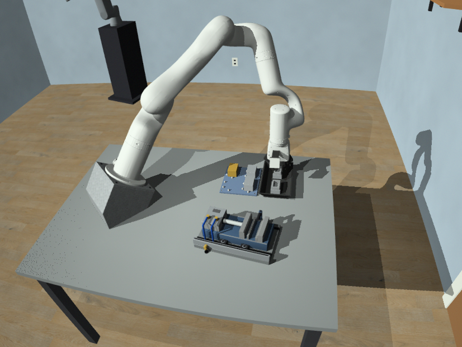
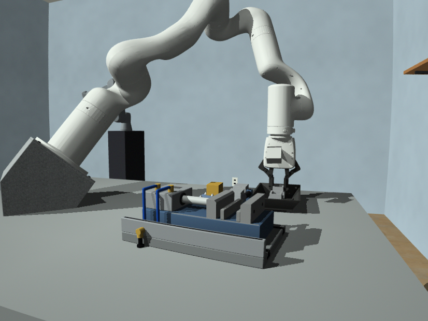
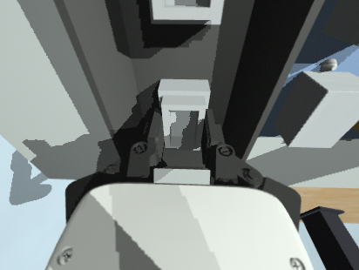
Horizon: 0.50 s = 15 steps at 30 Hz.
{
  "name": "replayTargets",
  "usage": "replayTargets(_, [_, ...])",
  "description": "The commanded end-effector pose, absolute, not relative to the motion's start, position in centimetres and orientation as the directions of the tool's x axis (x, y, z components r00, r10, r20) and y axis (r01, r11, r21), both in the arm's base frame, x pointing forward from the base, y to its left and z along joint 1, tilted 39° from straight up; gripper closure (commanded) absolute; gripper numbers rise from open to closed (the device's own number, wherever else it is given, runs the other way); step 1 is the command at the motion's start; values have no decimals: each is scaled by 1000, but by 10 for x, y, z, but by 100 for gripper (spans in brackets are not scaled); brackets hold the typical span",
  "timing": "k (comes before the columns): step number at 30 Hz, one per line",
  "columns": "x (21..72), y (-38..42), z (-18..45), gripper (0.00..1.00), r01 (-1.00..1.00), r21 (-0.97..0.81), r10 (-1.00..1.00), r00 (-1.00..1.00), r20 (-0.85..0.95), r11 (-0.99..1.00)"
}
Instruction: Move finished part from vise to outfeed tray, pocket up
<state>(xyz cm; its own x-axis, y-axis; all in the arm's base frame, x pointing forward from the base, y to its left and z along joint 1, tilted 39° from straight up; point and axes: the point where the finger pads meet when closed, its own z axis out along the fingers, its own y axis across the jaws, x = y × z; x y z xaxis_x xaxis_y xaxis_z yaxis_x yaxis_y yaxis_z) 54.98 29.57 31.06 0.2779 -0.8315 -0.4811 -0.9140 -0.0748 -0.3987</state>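
My gripper point(image 1: 278, 172) hangs straight down into the dark outfeed tray at the back right of the table. It is shut on the finished part point(image 3: 183, 115), a small light grey block whose pocket faces up toward the wrist camera. In the exterior view the fingers point(image 2: 277, 188) reach down between the tray walls point(image 2: 280, 198), and the part point(image 2: 276, 194) sits low in the tray. I cannot tell whether it touches the floor. The blue and grey vise point(image 1: 237, 232) stands in front, with nothing between its jaws point(image 2: 238, 207).
A second grey pocketed block point(image 1: 275, 185) lies in the tray's near end. It also shows in the wrist view point(image 3: 187, 9). A blue fixture plate point(image 1: 240, 182) with a grey block point(image 1: 250, 176) and a yellow block point(image 1: 234, 169) adjoins the tray's left wall.
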Motion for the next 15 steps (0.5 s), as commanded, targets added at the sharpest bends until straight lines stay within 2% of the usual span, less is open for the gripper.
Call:
replayTargets(1, [550, 296, 311, 100, -913, -400, -831, 278, -481, -74])
replayTargets(11, [550, 296, 311, 100, -913, -400, -831, 278, -481, -74])
replayTargets(12, [550, 296, 311, 31, -913, -400, -831, 278, -481, -74])
replayTargets(15, [550, 296, 311, 31, -913, -400, -831, 278, -481, -74])
